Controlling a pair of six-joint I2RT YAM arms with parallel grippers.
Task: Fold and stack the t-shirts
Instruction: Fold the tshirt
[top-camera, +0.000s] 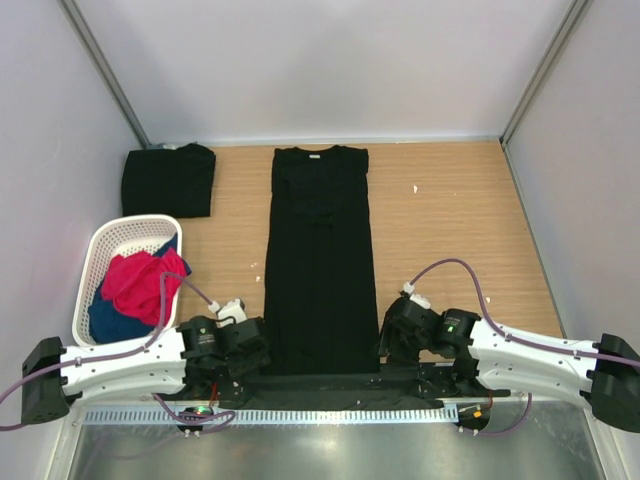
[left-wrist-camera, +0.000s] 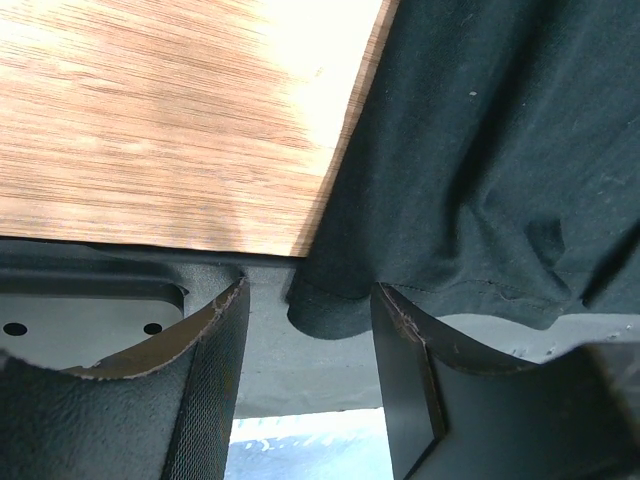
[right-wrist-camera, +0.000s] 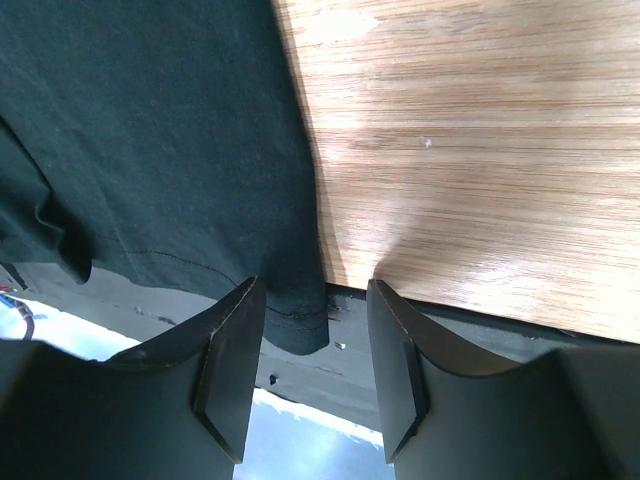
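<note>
overhead view; wrist close-ups on t-shirt hem (left-wrist-camera: 330, 312)

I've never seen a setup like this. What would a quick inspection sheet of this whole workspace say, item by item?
Surface: wooden tabletop, several white specks.
Job's things: long black t-shirt, sides folded in, hem over the near edge; folded t-shirt at far left.
Clutter: white basket holding a red-pink garment and blue garment.
Grippers: left gripper and right gripper open, a hem corner between each pair of jaws.
Cables: purple cables loop from both arms.
Surroundings: pale walls.
</note>
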